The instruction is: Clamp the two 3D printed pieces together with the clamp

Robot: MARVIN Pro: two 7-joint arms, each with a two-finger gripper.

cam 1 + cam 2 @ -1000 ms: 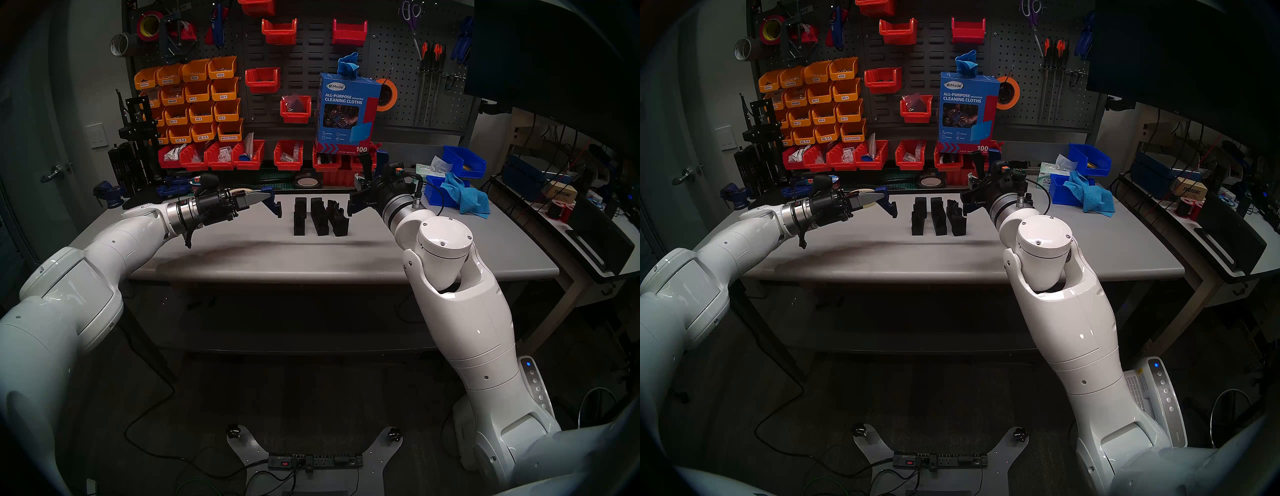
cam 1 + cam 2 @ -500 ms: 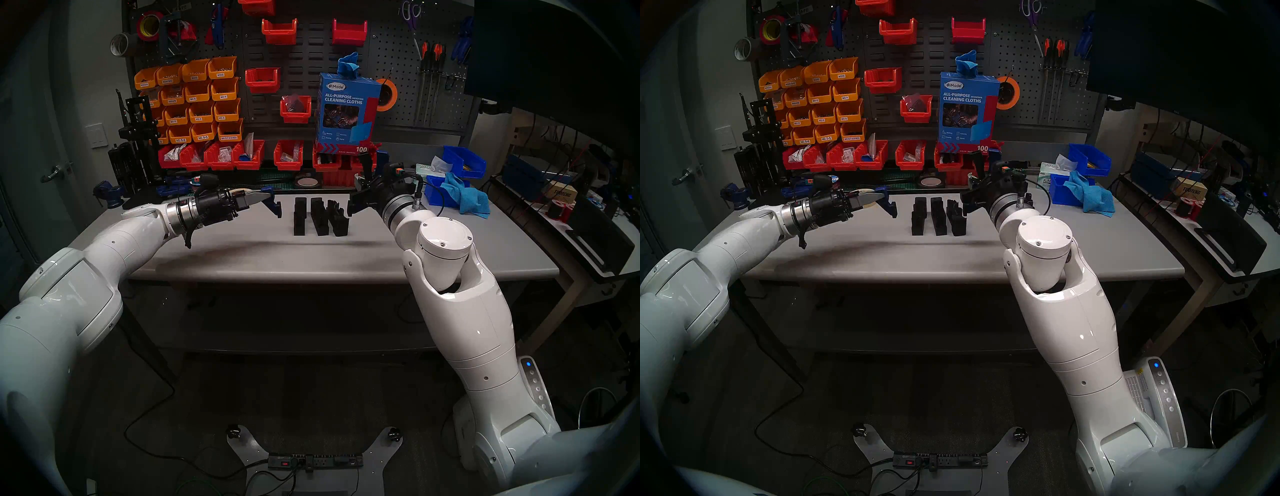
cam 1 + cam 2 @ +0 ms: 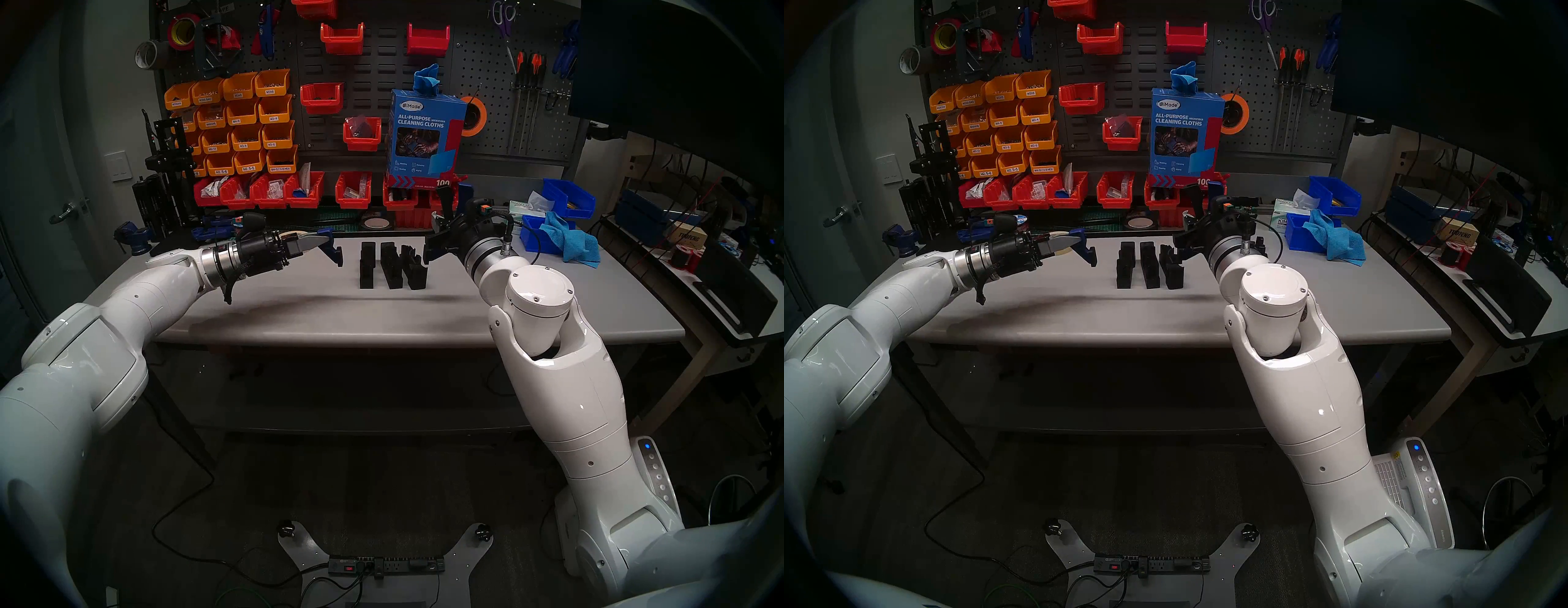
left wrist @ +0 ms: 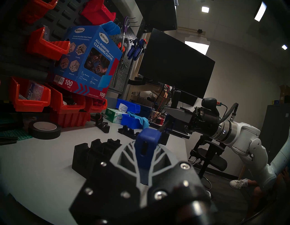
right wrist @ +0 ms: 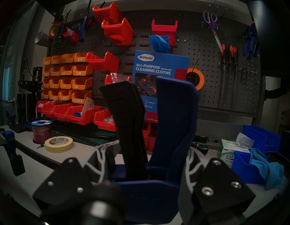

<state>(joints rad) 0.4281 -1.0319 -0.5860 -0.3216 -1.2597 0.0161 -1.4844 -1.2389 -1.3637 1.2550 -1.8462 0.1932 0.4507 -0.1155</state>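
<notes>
The clamp is held off the table by both grippers. My left gripper is shut on its blue end jaw. My right gripper is shut on the trigger handle, black trigger beside blue grip. The thin black bar runs left from the handle. Between the grippers, the two 3D printed pieces stand upright on the grey table. A lower stepped black part sits just right of them.
Red and orange bins and a blue cleaning-cloth box line the pegboard at the back. Tape rolls lie on the table's rear. Blue bins with a blue cloth and a tissue box stand at the right rear.
Both grippers have shifted slightly to the left, carrying the clamp with them. The black pieces have not moved.
</notes>
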